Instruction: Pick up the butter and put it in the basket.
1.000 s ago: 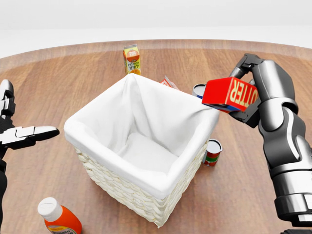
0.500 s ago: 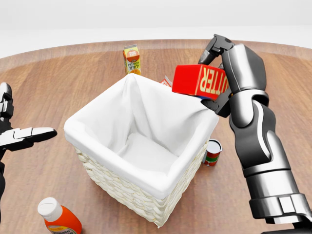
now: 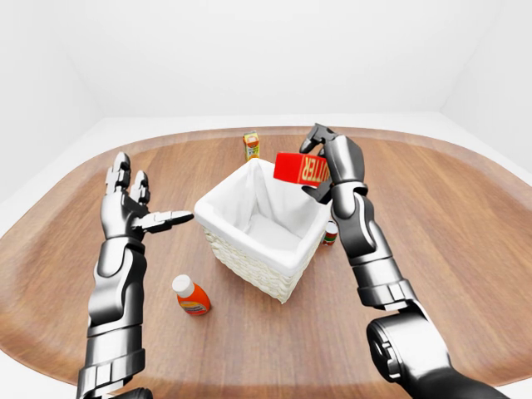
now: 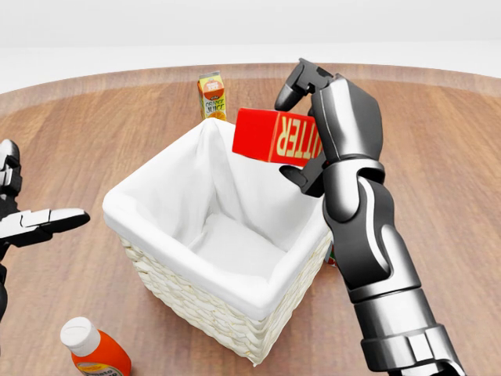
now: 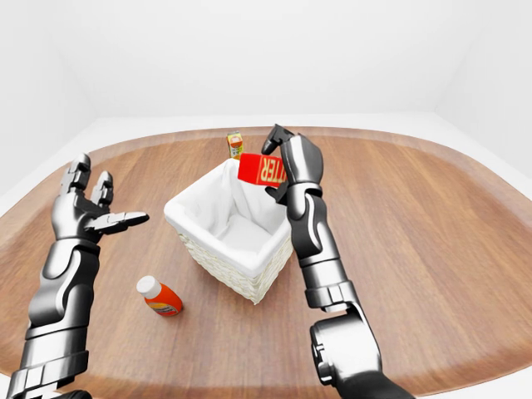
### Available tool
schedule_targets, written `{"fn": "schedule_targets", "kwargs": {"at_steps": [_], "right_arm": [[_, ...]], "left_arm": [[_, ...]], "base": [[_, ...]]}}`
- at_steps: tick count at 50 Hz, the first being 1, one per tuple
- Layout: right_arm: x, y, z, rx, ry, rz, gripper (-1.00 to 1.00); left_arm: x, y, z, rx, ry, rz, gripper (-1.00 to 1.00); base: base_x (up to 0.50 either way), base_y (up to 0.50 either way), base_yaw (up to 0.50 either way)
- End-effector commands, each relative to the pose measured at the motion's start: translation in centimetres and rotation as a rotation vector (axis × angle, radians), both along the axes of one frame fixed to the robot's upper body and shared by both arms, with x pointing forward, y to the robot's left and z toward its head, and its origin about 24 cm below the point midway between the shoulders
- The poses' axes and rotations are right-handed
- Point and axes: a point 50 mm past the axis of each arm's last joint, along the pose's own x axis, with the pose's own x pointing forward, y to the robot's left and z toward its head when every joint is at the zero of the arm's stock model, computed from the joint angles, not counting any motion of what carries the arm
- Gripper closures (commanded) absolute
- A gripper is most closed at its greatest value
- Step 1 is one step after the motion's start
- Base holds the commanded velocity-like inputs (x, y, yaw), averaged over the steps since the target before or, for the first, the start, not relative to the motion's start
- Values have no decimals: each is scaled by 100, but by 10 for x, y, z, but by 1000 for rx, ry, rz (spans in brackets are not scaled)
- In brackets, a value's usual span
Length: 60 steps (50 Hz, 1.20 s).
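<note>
The butter (image 4: 275, 136) is a red box with white lettering. My right hand (image 4: 301, 129) is shut on it and holds it in the air over the top right rim of the basket (image 4: 156, 270). The basket is woven wicker with a white cloth lining and stands open in the middle of the head view. My left hand (image 4: 31, 215) is open and empty at the left edge of the head view, well apart from the basket; it also shows in the left-eye view (image 3: 137, 212).
An orange juice carton (image 4: 211, 95) stands above the basket in the head view. An orange bottle with a white cap (image 4: 92, 349) lies at the bottom left. A small can (image 3: 331, 233) sits to the right of the basket, partly hidden by my right arm. The round wooden table (image 4: 438, 157) bears everything.
My right hand has carried the butter leftward, from right of the basket to over its top right rim. My left hand has barely moved.
</note>
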Motion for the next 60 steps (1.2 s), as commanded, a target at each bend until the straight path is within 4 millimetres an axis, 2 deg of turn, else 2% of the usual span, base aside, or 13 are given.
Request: {"fn": "schedule_targets", "kwargs": {"at_steps": [1,15,33,60], "right_arm": [[6,12,2,138,-49,-27,100],[17,23,-6,318,-1,-43,100],[5,48,-12,394,42,80,100],[19,49,-38,573,235,70,100]], "left_arm": [[-2,1,-6,-8,20,1,-100],[-2,3,-13,-11,46,4,-100],[-2,3,-18,-15,67,-2,-100],[1,1,-20,-19,77,-6,-100]], "base": [[0,0,0],[0,0,0],[0,0,0],[0,0,0]]}}
